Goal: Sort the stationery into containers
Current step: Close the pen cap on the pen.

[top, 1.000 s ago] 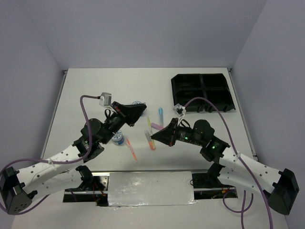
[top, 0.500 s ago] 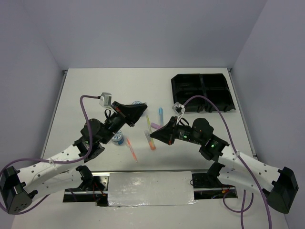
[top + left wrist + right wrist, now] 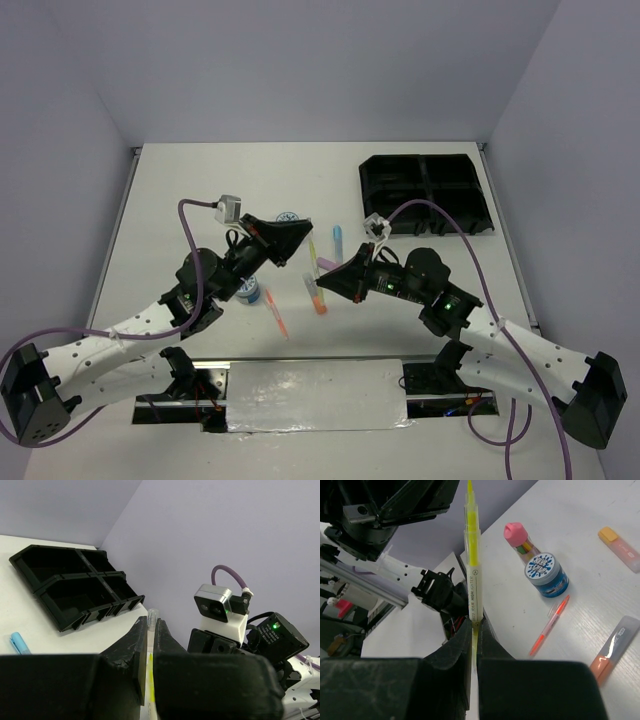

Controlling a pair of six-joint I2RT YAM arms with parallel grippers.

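Right end effector (image 3: 474,625) is clamped on the yellow pen (image 3: 472,575). We see the left end effector (image 3: 151,625) closed on the same pen's other end, with the clear tip poking out past its fingers. The pen spans the two over the middle of the desk (image 3: 200,180), well apart from the black tray (image 3: 440,228) at far right. Lying on the desk: blue tub (image 3: 547,575), pink-capped bottle (image 3: 516,532) just beside it, thin orange pen (image 3: 550,627), light blue pen (image 3: 19,642).
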